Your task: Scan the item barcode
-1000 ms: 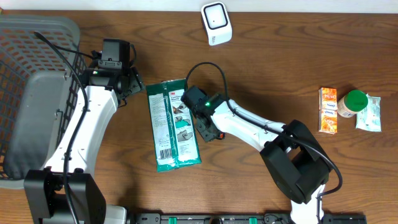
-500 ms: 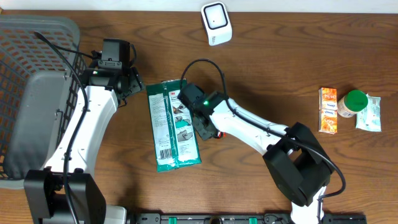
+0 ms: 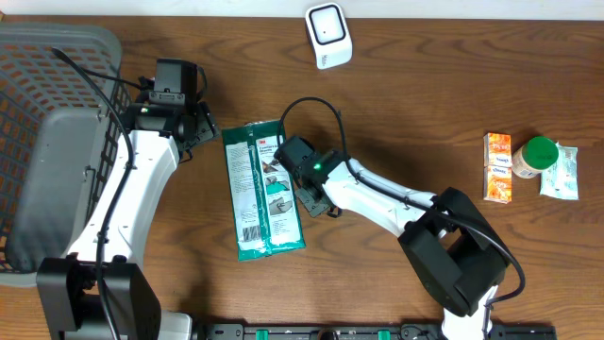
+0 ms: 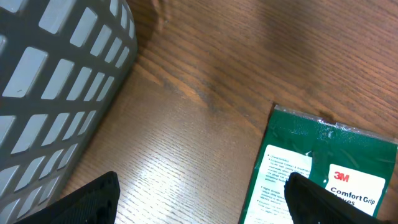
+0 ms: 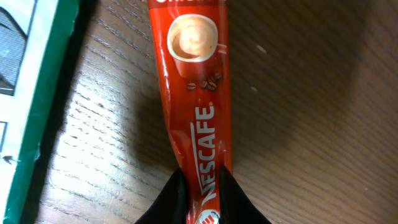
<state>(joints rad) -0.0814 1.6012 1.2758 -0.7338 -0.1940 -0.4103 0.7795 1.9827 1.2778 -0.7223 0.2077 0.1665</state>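
Two arms are on the rig, but only the right one is working. My right hand point(image 5: 200, 196) pinches the near end of a red Nescafé sachet point(image 5: 196, 93), with a finger pressed to each side so the foil creases between them. The rest of the sachet lies flat on the wooden surface point(image 5: 311, 124), just beside the long edge of the green 3M Comfort Grip pack point(image 3: 264, 189). I judge that an end grip suits the job, since it leaves the printed faces bare to turn toward the white barcode scanner point(image 3: 327, 35), which stands well beyond the pack's top end. I cannot see a barcode on the upturned face.

My left hand point(image 4: 205, 205) is spread wide with nothing between its fingers. It hovers off the pack's top corner, on the side toward the grey basket point(image 3: 57, 113), and I read that as parked clear.

Against a second ago, the right fingers have drawn together onto the sachet. The right wrist nudged toward the pack, then slid back a little. The pack, scanner and left arm sit as they did.
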